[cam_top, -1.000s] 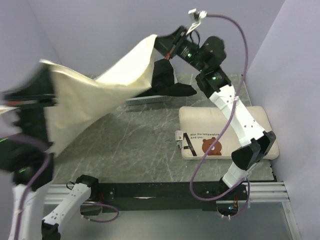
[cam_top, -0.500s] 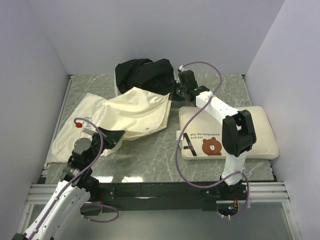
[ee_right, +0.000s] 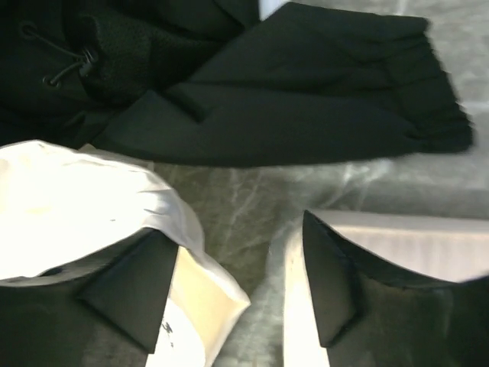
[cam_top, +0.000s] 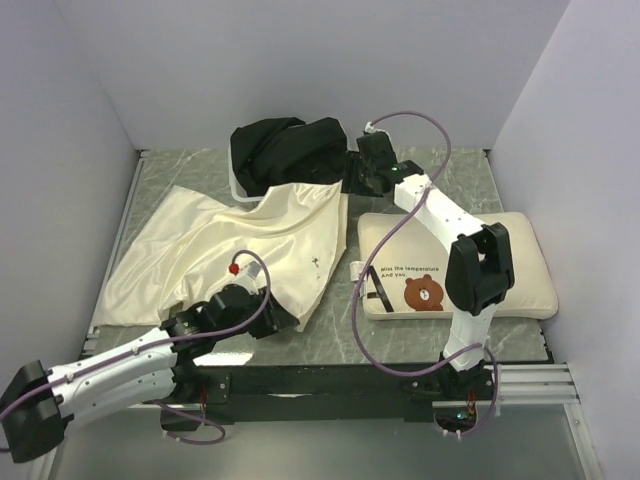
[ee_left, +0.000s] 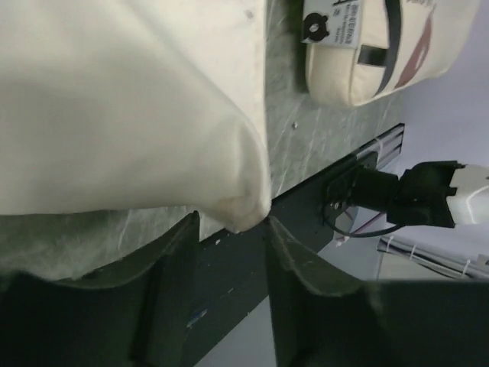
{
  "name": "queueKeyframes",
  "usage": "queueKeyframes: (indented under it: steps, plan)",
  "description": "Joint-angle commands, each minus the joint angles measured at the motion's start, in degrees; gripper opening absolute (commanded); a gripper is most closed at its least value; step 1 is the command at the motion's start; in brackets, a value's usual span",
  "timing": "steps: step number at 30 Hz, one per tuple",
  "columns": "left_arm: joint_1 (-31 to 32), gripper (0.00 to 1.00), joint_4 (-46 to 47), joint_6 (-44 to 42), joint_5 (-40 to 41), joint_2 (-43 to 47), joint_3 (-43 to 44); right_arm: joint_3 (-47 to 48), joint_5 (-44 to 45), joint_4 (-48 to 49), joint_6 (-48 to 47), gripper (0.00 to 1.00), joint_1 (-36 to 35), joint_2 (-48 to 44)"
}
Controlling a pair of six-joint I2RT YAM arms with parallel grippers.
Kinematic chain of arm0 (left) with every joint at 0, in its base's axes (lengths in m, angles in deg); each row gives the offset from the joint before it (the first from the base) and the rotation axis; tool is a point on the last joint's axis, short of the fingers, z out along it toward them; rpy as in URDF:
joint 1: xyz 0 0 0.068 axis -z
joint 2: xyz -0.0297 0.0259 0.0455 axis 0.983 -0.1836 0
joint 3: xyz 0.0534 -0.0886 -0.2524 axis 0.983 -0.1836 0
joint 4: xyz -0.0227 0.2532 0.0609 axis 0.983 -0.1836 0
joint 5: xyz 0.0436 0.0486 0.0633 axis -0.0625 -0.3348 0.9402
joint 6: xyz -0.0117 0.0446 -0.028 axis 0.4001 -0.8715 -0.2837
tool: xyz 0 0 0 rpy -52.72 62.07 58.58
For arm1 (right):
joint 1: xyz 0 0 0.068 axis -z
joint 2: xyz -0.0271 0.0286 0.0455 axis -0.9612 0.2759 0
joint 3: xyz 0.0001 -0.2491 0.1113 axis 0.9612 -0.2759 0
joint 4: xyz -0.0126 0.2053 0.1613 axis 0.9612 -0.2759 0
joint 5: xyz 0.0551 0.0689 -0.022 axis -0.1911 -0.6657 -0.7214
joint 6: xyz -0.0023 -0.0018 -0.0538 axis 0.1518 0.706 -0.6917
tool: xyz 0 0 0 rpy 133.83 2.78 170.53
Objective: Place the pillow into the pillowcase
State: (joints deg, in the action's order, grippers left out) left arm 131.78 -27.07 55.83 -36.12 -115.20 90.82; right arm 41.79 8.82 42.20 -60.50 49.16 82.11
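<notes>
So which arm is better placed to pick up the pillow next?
Probably the right: the pillow lies beside its base, and the right tool is open. The left tool is at the pillowcase's near corner.

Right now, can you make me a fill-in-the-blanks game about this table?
The pillow has a brown ___ face printed on it. The pillowcase lies spread on the pillow's ___ side. The cloth heap behind the pillowcase is coloured ___.
Missing words: bear, left, black.
</notes>
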Motion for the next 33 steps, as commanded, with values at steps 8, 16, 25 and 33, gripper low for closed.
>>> queueKeyframes:
  steps: [8, 16, 25, 33]
  plan:
    - [4.86, 0.8, -7.9, -3.21, 2.35, 0.65, 12.42, 0.88, 5.93, -5.58, -0.55, 0.93, 1.61, -12.56]
    - [4.77, 0.8, -5.55, -10.24, 10.68, -13.21, 20.95, 1.49, 4.79, -8.74, 0.15, 0.91, 2.23, -7.56]
    - [4.77, 0.82, -3.88, -19.64, 19.4, -40.01, 31.86, -19.67, 4.7, -0.76, 2.79, 0.91, 2.23, -23.97]
    - [4.86, 0.86, 2.62, -19.75, 18.88, -52.17, 30.37, -43.94, 1.0, 7.42, 6.22, 0.97, 1.71, -38.49]
